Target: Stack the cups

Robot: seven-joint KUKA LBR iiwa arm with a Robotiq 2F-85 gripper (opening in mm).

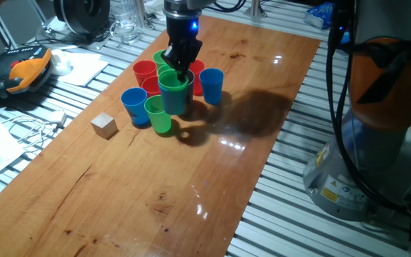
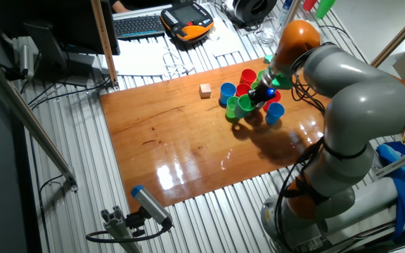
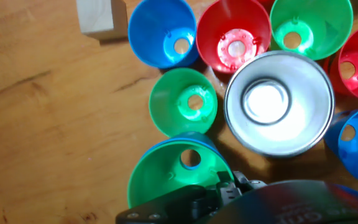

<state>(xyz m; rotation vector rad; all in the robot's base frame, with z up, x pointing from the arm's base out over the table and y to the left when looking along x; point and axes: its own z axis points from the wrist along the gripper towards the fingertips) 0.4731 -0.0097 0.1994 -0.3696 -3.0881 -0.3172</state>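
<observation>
My gripper [image 1: 178, 70] is above the cluster of cups and is shut on the rim of a green cup [image 1: 175, 84]. In the hand view this green cup [image 3: 169, 177] sits nested in a blue one, right by my fingers [image 3: 188, 200]. The steel cup [image 3: 278, 102] stands upright just beside it. Around them stand a loose green cup [image 3: 184, 102], a blue cup [image 3: 163, 31], a red cup [image 3: 235, 37] and another green cup [image 3: 311, 28]. More cups show in the fixed view: red [image 1: 145, 71], red [image 1: 134, 103], green [image 1: 159, 114] and blue [image 1: 211, 84].
A small wooden cube [image 1: 104, 126] lies left of the cups. An orange teach pendant [image 1: 21, 71], papers, cables and glass jars [image 1: 127, 25] lie off the wooden tabletop [image 1: 155, 200] at the back left. The robot base [image 1: 377, 107] stands to the right.
</observation>
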